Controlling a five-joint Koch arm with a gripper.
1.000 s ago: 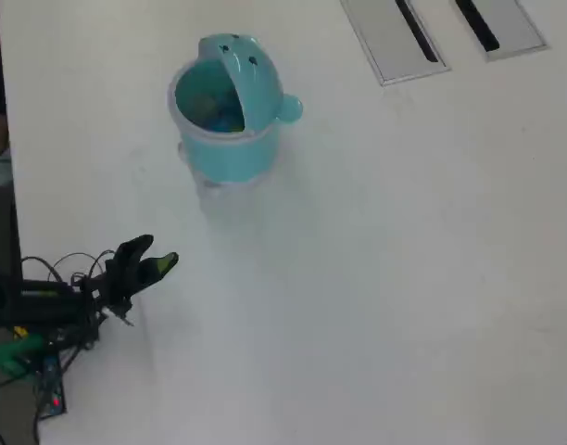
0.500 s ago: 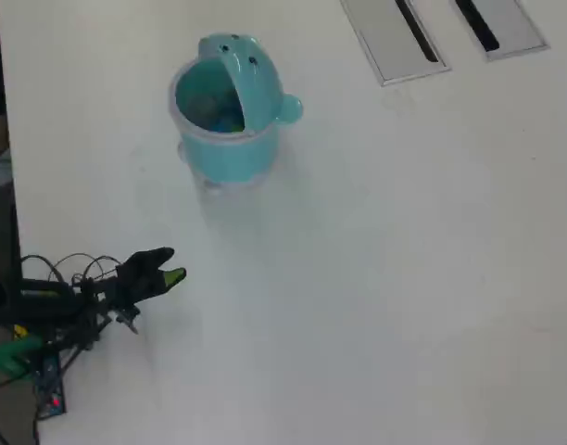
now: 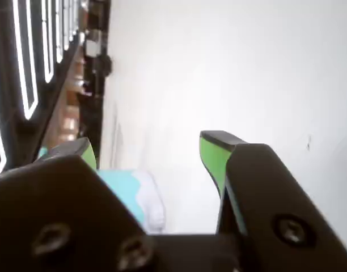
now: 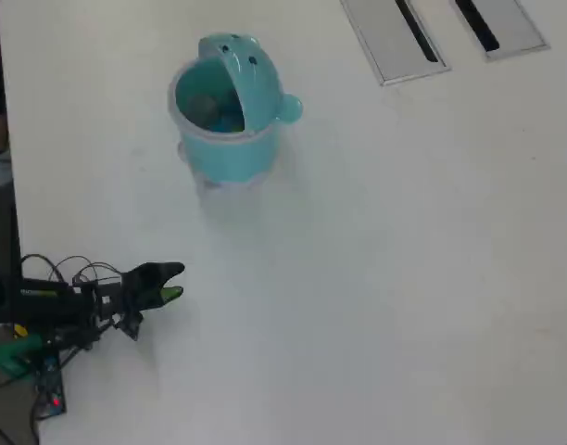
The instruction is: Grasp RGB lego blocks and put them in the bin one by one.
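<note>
1. Gripper point(image 4: 175, 282) sits at the left side of the overhead view, well below and a little left of the bin, over bare white table point(image 4: 376, 278). Its black arm, with loose wires, runs off toward the left edge.
2. Jaws stand apart with a clear gap in the wrist view, where the gripper point(image 3: 148, 148) shows two green-padded tips and the bin and white table beyond the gap between them; it holds nothing.
3. Bin point(image 4: 226, 111), round and light teal, stands upright on the table, up and right of the gripper and well apart from it. Its hooded lid carries small dark dots, and a knob sticks out on its right side in the overhead view.
4. Lego blocks point(image 4: 214, 109) seem to lie inside the bin: blurred bluish and dull shapes show through its opening, too unclear to count or tell apart.
5. Grey slotted panels point(image 4: 395, 37) are set in the table far right of the bin, near the top edge.
</note>
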